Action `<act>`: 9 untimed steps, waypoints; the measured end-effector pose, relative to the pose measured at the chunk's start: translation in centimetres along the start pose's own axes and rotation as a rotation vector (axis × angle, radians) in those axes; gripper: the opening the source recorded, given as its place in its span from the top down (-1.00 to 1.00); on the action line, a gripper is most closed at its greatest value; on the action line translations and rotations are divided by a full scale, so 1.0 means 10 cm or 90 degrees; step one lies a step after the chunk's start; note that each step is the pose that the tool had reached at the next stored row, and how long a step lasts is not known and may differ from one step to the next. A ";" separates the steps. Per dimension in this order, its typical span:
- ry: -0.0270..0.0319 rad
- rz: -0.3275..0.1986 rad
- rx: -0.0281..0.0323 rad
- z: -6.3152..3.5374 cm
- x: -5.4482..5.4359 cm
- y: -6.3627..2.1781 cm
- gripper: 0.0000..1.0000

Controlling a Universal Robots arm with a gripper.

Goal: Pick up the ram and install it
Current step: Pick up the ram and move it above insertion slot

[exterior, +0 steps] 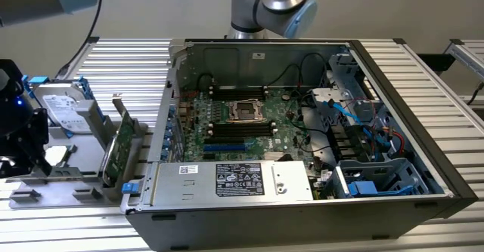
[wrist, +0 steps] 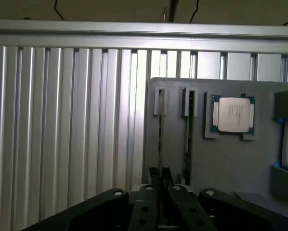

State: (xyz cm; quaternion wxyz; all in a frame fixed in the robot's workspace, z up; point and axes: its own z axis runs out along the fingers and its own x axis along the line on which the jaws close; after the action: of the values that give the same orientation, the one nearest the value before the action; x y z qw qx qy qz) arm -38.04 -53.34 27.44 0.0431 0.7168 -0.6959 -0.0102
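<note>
While the gripper [wrist: 160, 172] hung over the grey tray [wrist: 230, 159], its fingers [wrist: 167, 176] were nearly together, pinching the ram [wrist: 159, 139], which was held edge-on above its tray slot, second stick [wrist: 187, 137] just beside, processor [wrist: 233, 114] nearby.

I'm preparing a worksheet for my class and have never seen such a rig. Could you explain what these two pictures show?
A robot arm stands by an open computer case on a slatted metal table. One picture comes from a camera off the arm. The other comes from a camera on its wrist, looking past the gripper. Beside the case lies a grey tray with a processor chip, a hard drive, an upright green card and one thin stick on edge. The gripper holds another stick, the ram, above the tray.
</note>
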 end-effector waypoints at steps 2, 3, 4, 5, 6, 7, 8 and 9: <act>0.0000 0.000 -0.0031 -0.069 0.00 -0.058 0.73; -0.0001 0.000 -0.0046 -0.101 0.01 -0.088 0.73; -0.0001 0.000 -0.0059 -0.132 0.01 -0.117 0.73; -0.0002 0.000 -0.0071 -0.166 0.01 -0.148 0.73; -0.0002 0.000 -0.0083 -0.200 0.01 -0.179 0.73; -0.0003 0.000 -0.0092 -0.233 0.01 -0.210 0.73; -0.0003 -0.001 -0.0103 -0.269 0.01 -0.244 0.73; -0.0003 -0.001 -0.0111 -0.303 0.02 -0.276 0.73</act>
State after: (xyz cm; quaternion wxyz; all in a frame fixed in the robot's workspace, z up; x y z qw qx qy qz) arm -35.06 -53.28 30.26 0.0492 0.7167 -0.6955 -0.0165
